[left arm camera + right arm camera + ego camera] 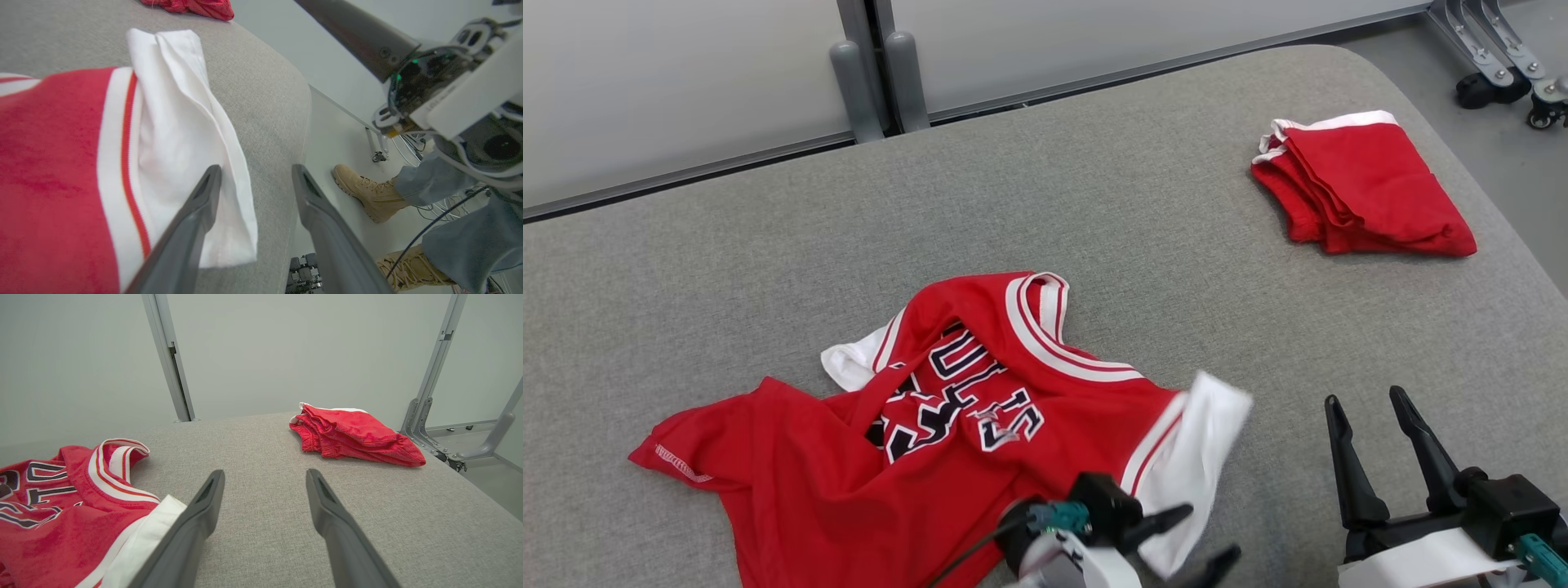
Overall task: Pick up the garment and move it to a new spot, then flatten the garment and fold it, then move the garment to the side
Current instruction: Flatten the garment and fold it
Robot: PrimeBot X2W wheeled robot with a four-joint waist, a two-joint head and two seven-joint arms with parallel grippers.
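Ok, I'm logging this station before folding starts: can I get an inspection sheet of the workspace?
Surface: grey fabric-covered table, rounded corner.
Job's things: crumpled red jersey with white trim and dark lettering, not yet folded.
Clutter: folded red garment with white band, far right.
Grippers: left gripper open at the jersey's white sleeve; right gripper open over the table.
Cables: thin dark cable at left wrist.
Surroundings: pale wall panels; a person's tan boots on the floor.

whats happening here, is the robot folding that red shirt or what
The robot is working on a red basketball jersey lying rumpled, not yet flattened, on the grey padded table. Its left gripper is open at the jersey's white sleeve, gripping nothing. The right gripper hovers open over the table. Another red garment lies folded at the far right. A person's tan boot shows beside the table.
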